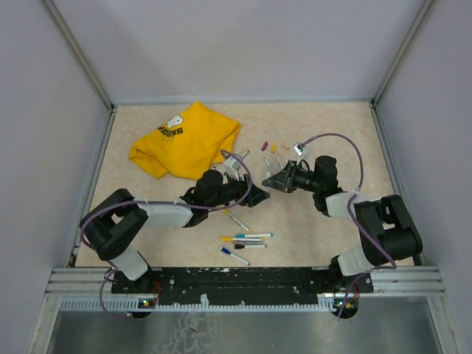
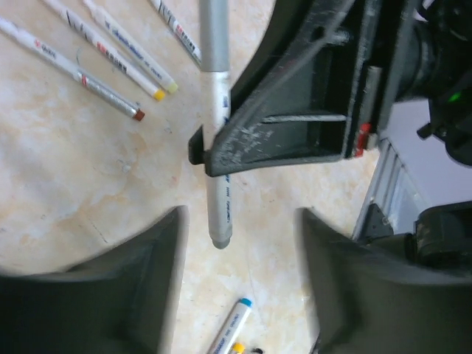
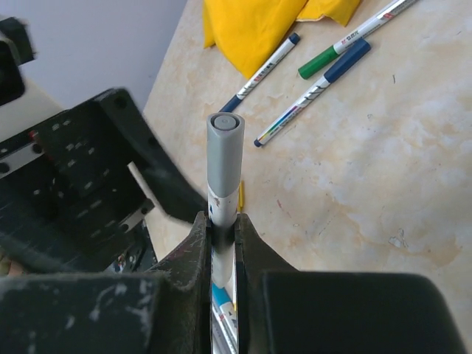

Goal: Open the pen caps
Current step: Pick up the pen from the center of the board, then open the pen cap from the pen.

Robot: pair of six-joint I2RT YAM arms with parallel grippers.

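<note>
Your right gripper (image 3: 223,228) is clamped tight on a thin white plastic pen (image 3: 224,158). Your left gripper (image 2: 240,220) is spread wide, with the pen's grey end (image 2: 220,225) sitting between its fingers (image 2: 147,280), not touching them.

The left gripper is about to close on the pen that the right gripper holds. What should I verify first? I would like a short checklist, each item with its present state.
1. Right gripper is shut on the pen: ok.
2. Its grip sits on the white barrel and leaves the grey end free: ok.
3. Left gripper is open, with its fingers apart and not touching the pen: ok.
4. The grey end lies between the left fingers: ok.
5. The pen is centred in that gap: not ok, it is closer to one finger.
6. The grey end is the cap: cannot tell.
</note>
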